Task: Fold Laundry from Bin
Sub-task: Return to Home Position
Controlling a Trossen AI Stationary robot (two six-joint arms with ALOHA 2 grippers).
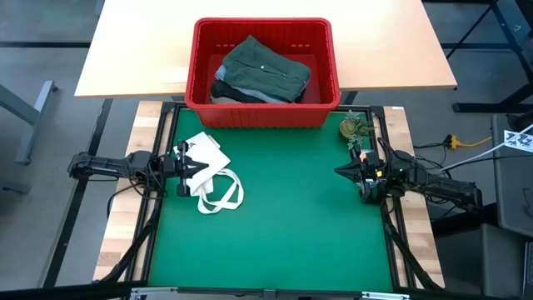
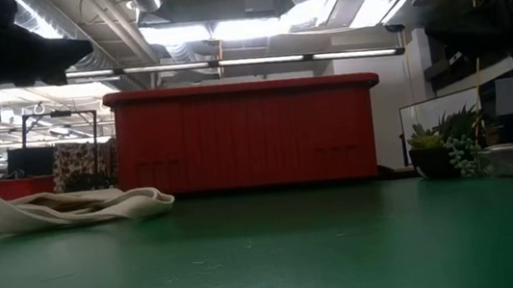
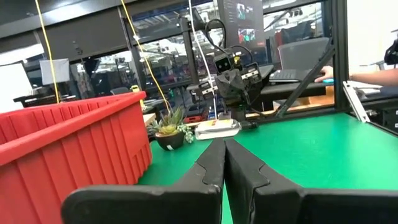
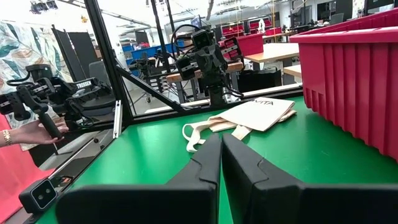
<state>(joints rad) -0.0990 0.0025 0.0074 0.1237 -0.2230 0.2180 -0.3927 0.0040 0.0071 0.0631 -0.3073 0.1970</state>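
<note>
- Several folded garments (image 1: 265,71), a dark olive-green cloth piece on top of grey and darker layers, lie stacked inside a large rectangular red plastic crate (image 1: 260,115) with ribbed walls, at the far edge of the green mat (image 1: 283,233).
- Its long axis runs across the table, and it sits beyond both claws, about midway, with neither arm clearly nearer.
- Left gripper (image 1: 203,166), fingers pressed together and empty, hovers over a limp white fabric tote bag (image 1: 210,152) with looped straps.
- Right gripper (image 1: 338,172), likewise closed on nothing, waits at the right edge, near a small potted succulent (image 1: 351,129).
</note>
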